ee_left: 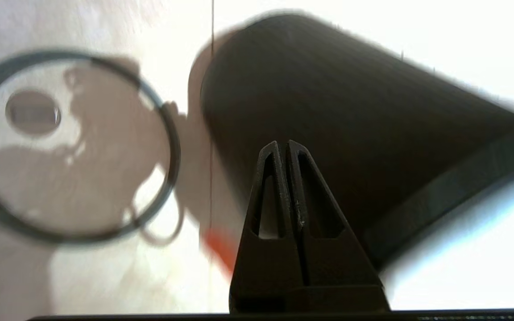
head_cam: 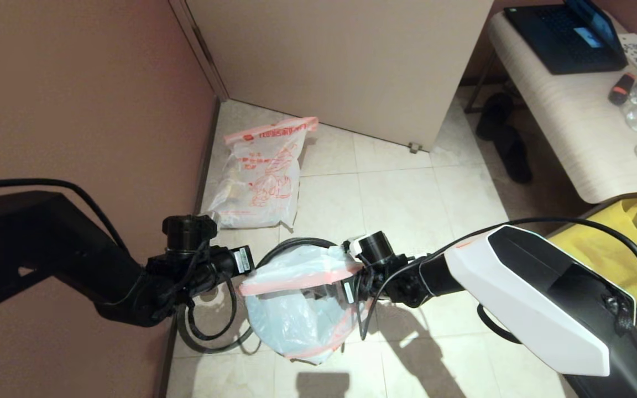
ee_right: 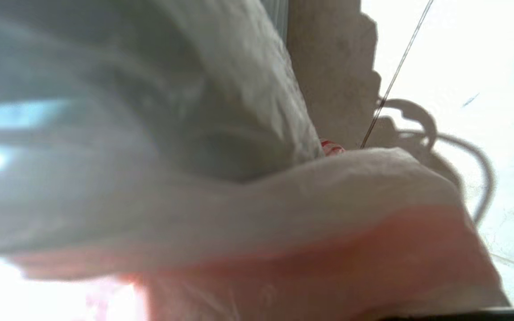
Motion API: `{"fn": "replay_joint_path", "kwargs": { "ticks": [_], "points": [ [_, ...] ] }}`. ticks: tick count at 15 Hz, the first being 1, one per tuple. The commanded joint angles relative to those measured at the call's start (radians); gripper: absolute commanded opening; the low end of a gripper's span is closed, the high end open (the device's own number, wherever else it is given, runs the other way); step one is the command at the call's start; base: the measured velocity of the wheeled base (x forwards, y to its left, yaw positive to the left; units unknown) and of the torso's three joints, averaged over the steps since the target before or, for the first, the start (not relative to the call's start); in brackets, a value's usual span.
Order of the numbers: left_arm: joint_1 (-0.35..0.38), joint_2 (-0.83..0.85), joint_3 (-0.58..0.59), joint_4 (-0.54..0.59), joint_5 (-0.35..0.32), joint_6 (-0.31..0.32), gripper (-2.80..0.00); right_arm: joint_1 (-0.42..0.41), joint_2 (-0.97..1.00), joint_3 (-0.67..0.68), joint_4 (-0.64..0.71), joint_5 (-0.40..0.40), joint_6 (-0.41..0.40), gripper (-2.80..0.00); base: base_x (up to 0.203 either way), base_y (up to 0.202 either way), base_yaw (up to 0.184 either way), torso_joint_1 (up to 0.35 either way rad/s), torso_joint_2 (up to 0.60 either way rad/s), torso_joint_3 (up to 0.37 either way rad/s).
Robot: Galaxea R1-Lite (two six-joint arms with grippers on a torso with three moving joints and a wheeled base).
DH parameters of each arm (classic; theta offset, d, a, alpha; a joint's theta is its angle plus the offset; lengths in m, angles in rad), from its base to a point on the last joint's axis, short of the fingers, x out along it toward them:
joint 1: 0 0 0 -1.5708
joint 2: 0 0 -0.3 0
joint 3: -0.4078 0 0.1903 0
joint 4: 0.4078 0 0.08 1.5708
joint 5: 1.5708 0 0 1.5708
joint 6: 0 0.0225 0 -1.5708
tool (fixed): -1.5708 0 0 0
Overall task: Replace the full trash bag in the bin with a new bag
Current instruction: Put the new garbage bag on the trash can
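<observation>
Down on the tiled floor (head_cam: pixel 407 199), in the corner by the wall (head_cam: pixel 75 110), the swap is well along. The new bag (head_cam: pixel 302 298) is the biggest thing in play: it hangs open-mouthed over the bin (head_cam: pixel 296 241), which shows only as a dark arc of rim behind the pink band. The full bag (head_cam: pixel 263 177) is already out, lying on the tiles against the wall, well apart from the bin. The grey ring (ee_left: pixel 74 237) lies flat on the floor just beside the bin, so by my reading it goes on last. Both arms are in, one on each side of the bag's mouth. The left gripper (ee_left: pixel 282 145) sits at the band's left end, above the bin's outer wall, fingers pressed together; no film shows between them, so I can't say it has the bag. The right gripper (head_cam: pixel 351 262) is at the band's right end with plastic bunched across its camera, and I cannot tell whether it has a grip. To seat this well, I'd say keep the mouth stretched wide and level, lower the belly of the bag inside first, then fold the band outward over the rim evenly, since thin film could easily slip or tear on one side.
</observation>
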Motion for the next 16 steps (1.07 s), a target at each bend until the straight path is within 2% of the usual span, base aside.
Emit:
{"fn": "replay_joint_path", "kwargs": {
  "ticks": [1,2,4,5,6,9,12,14,16],
  "points": [
    [-0.007,-0.115,0.011,0.120,-0.005,0.029,-2.80,-0.003,-0.011,-0.003,-0.001,-0.002,0.003,-2.80,0.000,0.000,0.000,0.000,0.00,0.000],
    [-0.009,-0.161,0.018,0.152,-0.025,0.036,-2.80,-0.003,-0.013,-0.003,-0.001,0.000,0.005,-2.80,0.000,0.000,0.000,0.000,0.00,0.000],
    [-0.010,-0.225,0.043,0.245,-0.146,0.048,-2.80,-0.003,-0.015,-0.006,-0.001,0.003,0.041,-2.80,0.000,0.000,0.000,0.000,0.00,0.000],
    [-0.007,-0.232,0.042,0.296,-0.169,0.064,-2.80,-0.003,-0.020,-0.006,0.000,0.005,0.045,-2.80,0.000,0.000,0.000,0.000,0.00,0.000],
    [-0.007,-0.242,0.039,0.336,-0.172,0.078,-2.80,-0.004,-0.020,-0.008,0.000,0.005,0.045,-2.80,0.000,0.000,0.000,0.000,0.00,0.000],
    [0.007,-0.256,0.006,0.534,-0.171,0.176,-2.80,-0.009,-0.020,-0.019,0.003,0.005,0.047,-2.80,0.000,0.000,0.000,0.000,0.00,0.000],
    [0.044,-0.192,-0.022,0.540,-0.151,0.185,-2.80,-0.017,-0.022,-0.026,0.005,0.008,0.058,-2.80,0.000,0.000,0.000,0.000,0.00,0.000],
    [0.052,-0.112,-0.028,0.500,-0.127,0.181,-2.80,-0.019,-0.033,-0.029,0.006,0.044,0.092,-2.80,0.000,0.000,0.000,0.000,0.00,0.000],
    [0.062,-0.024,0.002,0.303,-0.135,0.164,-2.80,-0.028,-0.052,-0.035,0.038,0.112,0.141,-2.80,0.000,0.000,0.000,0.000,0.00,0.000]
  ]
}}
